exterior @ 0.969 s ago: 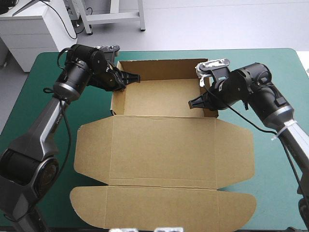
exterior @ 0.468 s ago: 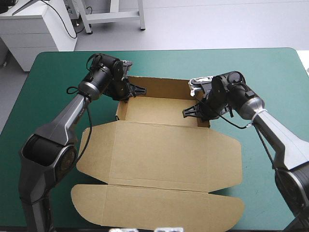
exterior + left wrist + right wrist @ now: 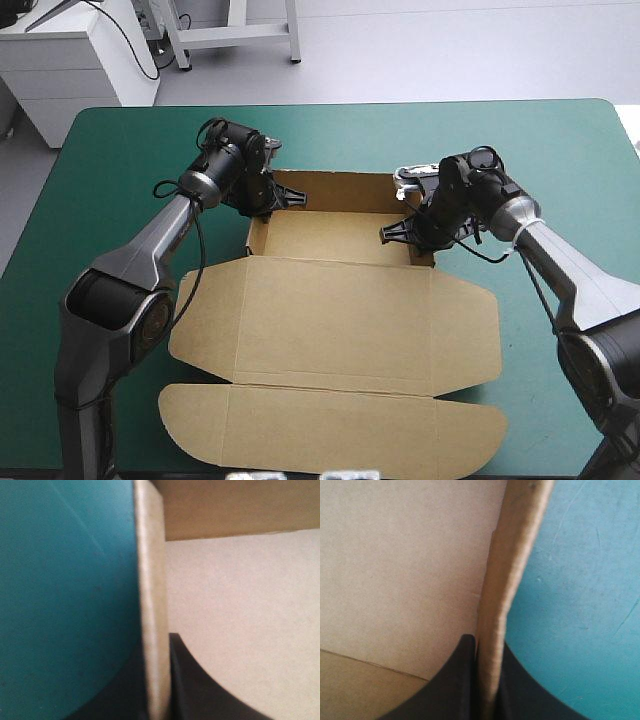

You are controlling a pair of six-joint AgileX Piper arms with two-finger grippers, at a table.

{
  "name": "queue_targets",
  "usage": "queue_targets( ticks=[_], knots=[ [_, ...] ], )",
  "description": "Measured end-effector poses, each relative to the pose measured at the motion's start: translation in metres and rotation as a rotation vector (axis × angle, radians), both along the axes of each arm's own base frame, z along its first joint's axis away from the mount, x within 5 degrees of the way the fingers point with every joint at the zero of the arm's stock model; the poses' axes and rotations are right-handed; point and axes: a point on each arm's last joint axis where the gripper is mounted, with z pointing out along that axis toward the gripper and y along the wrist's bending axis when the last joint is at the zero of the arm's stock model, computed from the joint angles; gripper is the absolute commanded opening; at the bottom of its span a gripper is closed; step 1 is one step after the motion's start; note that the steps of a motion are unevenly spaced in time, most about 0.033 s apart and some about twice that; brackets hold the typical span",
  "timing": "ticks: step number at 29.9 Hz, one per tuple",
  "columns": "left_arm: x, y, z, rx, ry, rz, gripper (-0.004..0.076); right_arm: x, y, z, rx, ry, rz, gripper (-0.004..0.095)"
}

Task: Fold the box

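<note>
The box is an open tray, lid flat. The left claw and right claw each clamp a side wall, seemingly upright, between their fingers.

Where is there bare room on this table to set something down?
Bare: the far strip of the teal-green cover, between the box and the far edge, corners included. Crowded: the middle and near side, where the box lies spread, left gripper and right gripper clamped on its side walls.
</note>
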Motion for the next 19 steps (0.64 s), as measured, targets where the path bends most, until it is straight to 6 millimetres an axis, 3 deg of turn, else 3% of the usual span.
queue_targets(
  ticks=[3,7,11,19],
  knots=[
    [0.0005,-0.0002,-0.0018,0.004,0.003,-0.008,0.0118,0.0009,-0.0008,-0.0002,-0.011,-0.009,0.003,0.0196],
    [-0.0003,-0.0031,-0.0029,-0.021,0.015,-0.03,0.0334,0.0026,-0.0024,-0.0035,-0.037,-0.009,0.006,0.0402],
    [-0.0024,-0.0085,-0.0026,-0.052,0.024,-0.039,0.0511,0.0035,-0.0042,-0.0038,-0.063,-0.021,0.002,0.046],
    [-0.0038,-0.0063,0.004,-0.036,0.001,-0.042,0.0539,0.0053,-0.0071,-0.0027,-0.096,-0.037,-0.008,0.046]
  ],
)
